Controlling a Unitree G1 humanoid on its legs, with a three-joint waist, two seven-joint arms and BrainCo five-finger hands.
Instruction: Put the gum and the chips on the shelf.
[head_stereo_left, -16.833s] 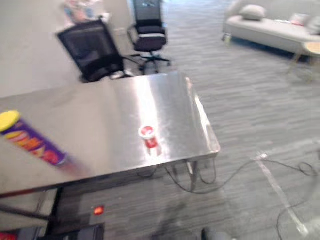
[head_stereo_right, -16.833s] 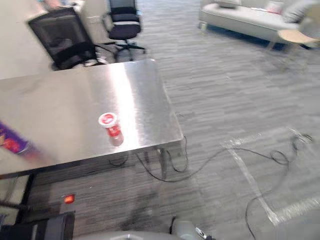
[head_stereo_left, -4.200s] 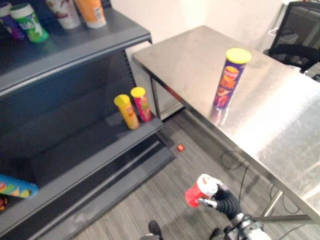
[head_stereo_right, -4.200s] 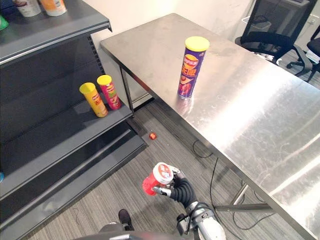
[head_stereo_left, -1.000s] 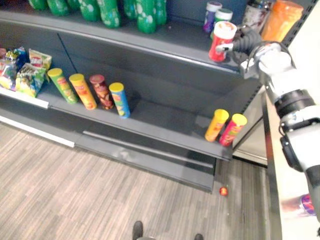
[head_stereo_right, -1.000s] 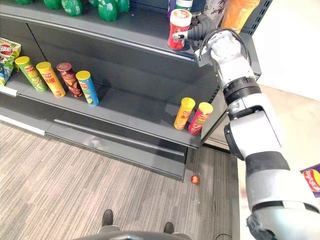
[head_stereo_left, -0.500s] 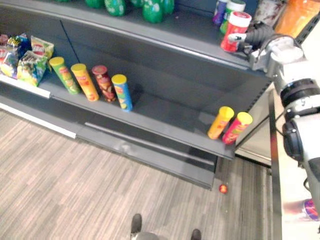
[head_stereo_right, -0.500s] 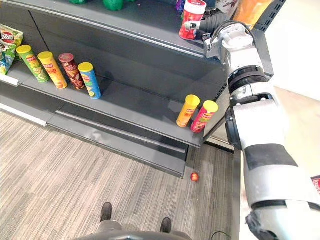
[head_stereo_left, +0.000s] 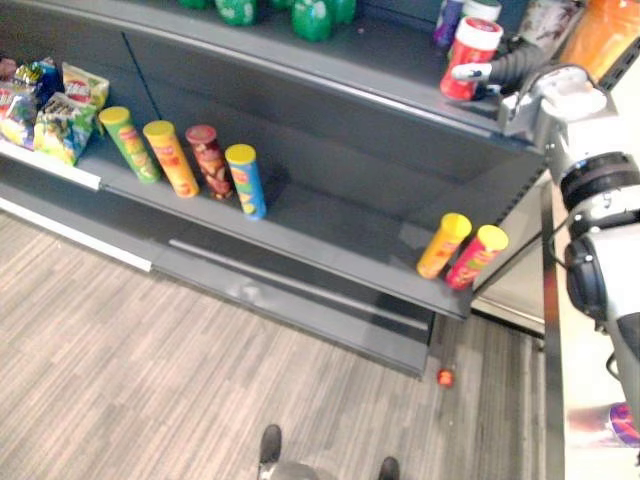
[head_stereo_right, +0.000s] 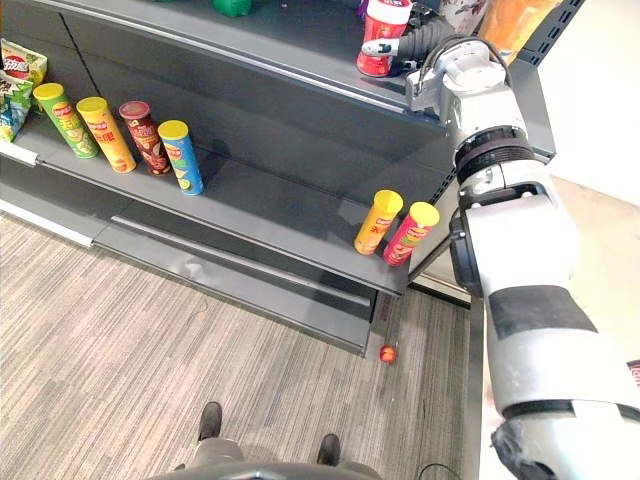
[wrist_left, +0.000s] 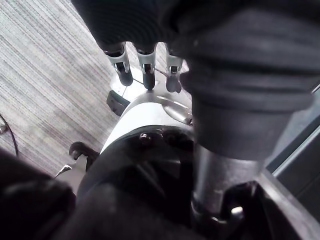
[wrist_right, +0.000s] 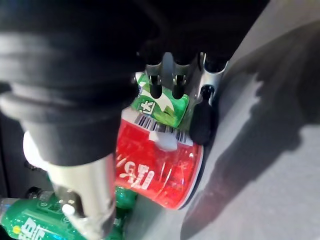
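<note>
The gum (head_stereo_left: 472, 45) is a red tub with a white lid. It stands at the right end of the top shelf (head_stereo_left: 330, 60), beside purple and green tubs. My right hand (head_stereo_left: 510, 68) reaches in from the right. In the right wrist view its fingers (wrist_right: 202, 120) curl round the gum (wrist_right: 157, 165), whose base is at the shelf board. The purple chips can (head_stereo_left: 625, 420) shows as a sliver on the steel table at the lower right edge. My left hand (wrist_left: 145, 70) hangs over the floor with straight fingers, holding nothing.
Green bottles (head_stereo_left: 315, 15) and an orange container (head_stereo_left: 600, 30) share the top shelf. The lower shelf holds several chip cans (head_stereo_left: 245, 180), a yellow and a pink can (head_stereo_left: 460, 255), and snack bags (head_stereo_left: 50, 105). A small red thing (head_stereo_left: 445, 377) lies on the floor.
My right hand and the gum have barely moved during the last second. The camera has shifted slightly; the shelf goods have not moved.
</note>
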